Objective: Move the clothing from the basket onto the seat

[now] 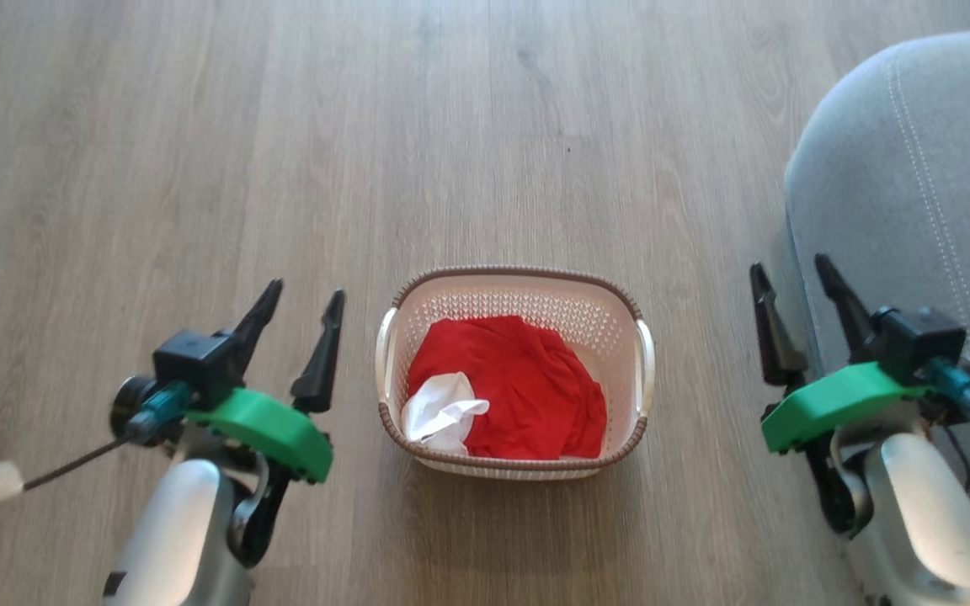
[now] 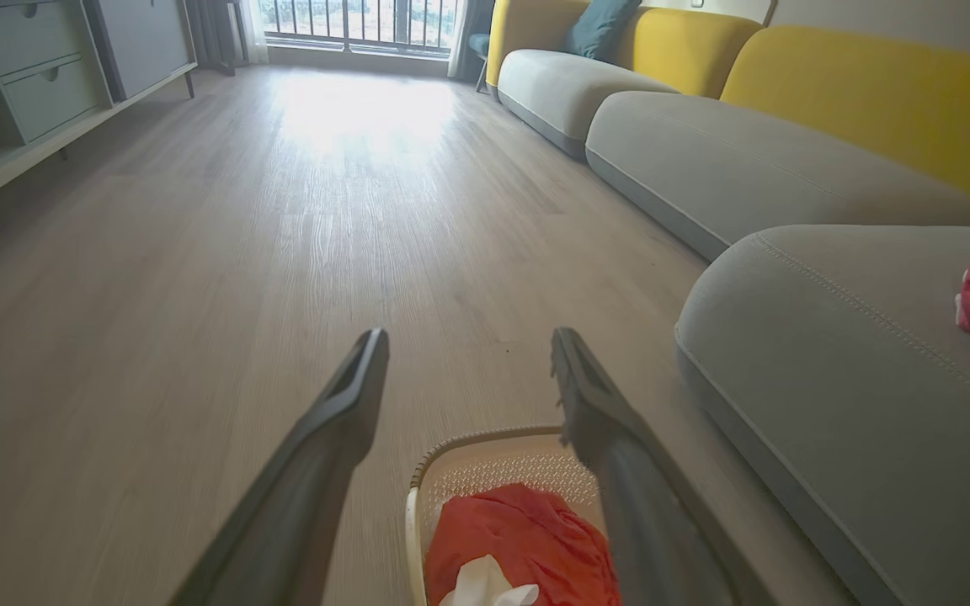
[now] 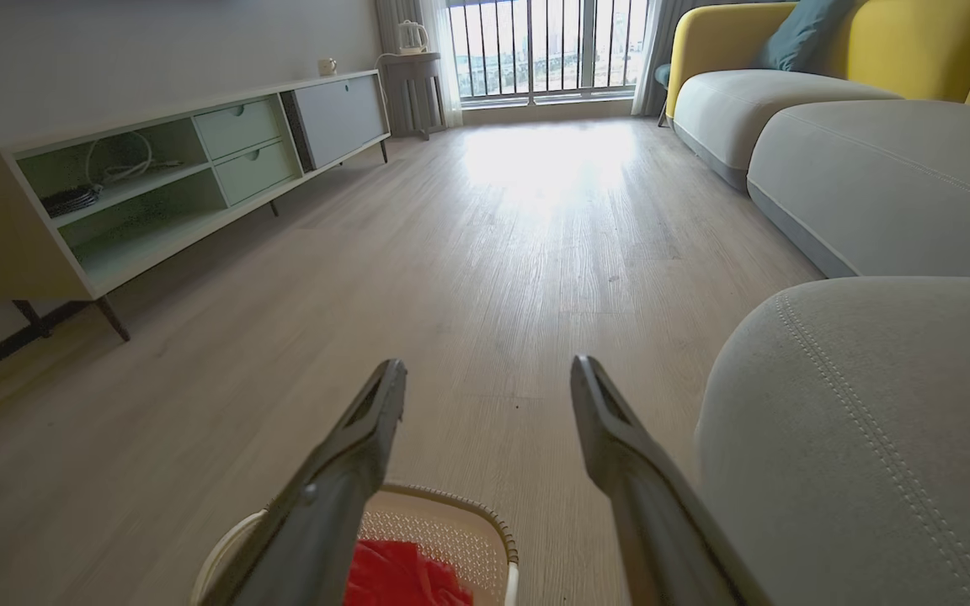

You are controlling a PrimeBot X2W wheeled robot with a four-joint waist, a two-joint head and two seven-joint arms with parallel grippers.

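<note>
**Loaded, nothing gripped**

A small oval cream-white perforated plastic basket (image 1: 527, 301) with a brown woven-look rim stands on the pale wood floor (image 1: 199, 168). It holds the crumpled bright red fabric clothing (image 1: 527, 387), which shows a white patch at its near left. The left gripper (image 1: 306, 291) and right gripper (image 1: 789, 265) flank it, fingers spread and empty. The light grey upholstered seat (image 1: 898, 168) lies to the right.

the crumpled red clothing (image 1: 519, 387) with a white patch fills the cream basket (image 1: 527, 296), upright on the floor, near the grey seat (image 1: 898, 168).
</note>
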